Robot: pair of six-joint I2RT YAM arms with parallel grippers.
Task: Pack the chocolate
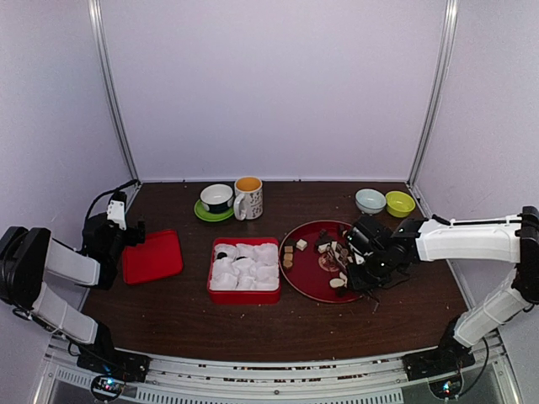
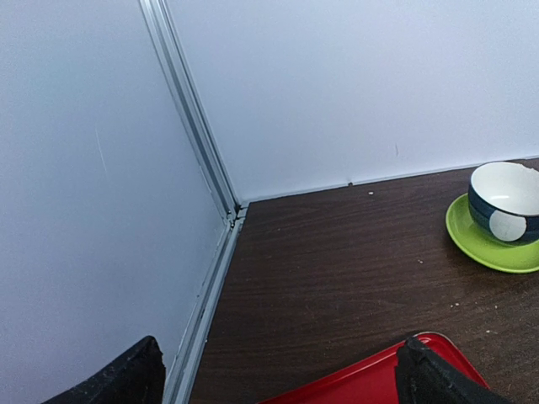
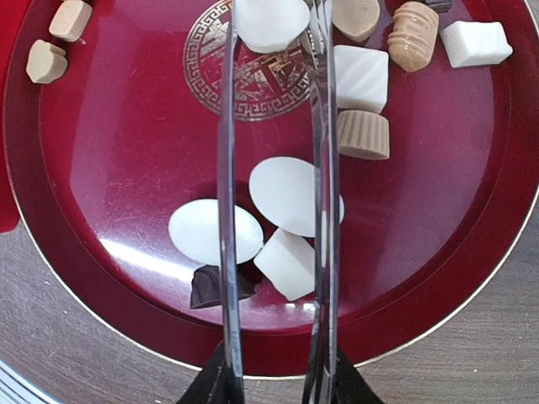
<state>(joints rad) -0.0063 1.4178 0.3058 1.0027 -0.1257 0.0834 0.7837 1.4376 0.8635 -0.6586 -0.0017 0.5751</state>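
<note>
The right tool (image 3: 274, 385) pinched the tongs (image 3: 226, 168) over chocolate (image 3: 286, 194) on the plate (image 3: 109, 168), three o'clock of the box (image 1: 244, 296); the left tool (image 2: 278, 374) spread wide.

A: Table (image 1: 185, 311), back edge?
B: Mug (image 1: 248, 199) just beside blue bowl (image 1: 216, 198) on green saucer (image 1: 209, 215), mid. Pale bowl (image 1: 370, 200) & lime bowl (image 1: 400, 203) side by side nr back-right corner.
A: Middle?
B: Red box (image 1: 244, 296) w/ white paper cups (image 1: 246, 268). Red lid (image 1: 152, 257) nr left edge. Dark red plate (image 1: 310, 283) right of box, metal tongs (image 3: 226, 151) over it.
</note>
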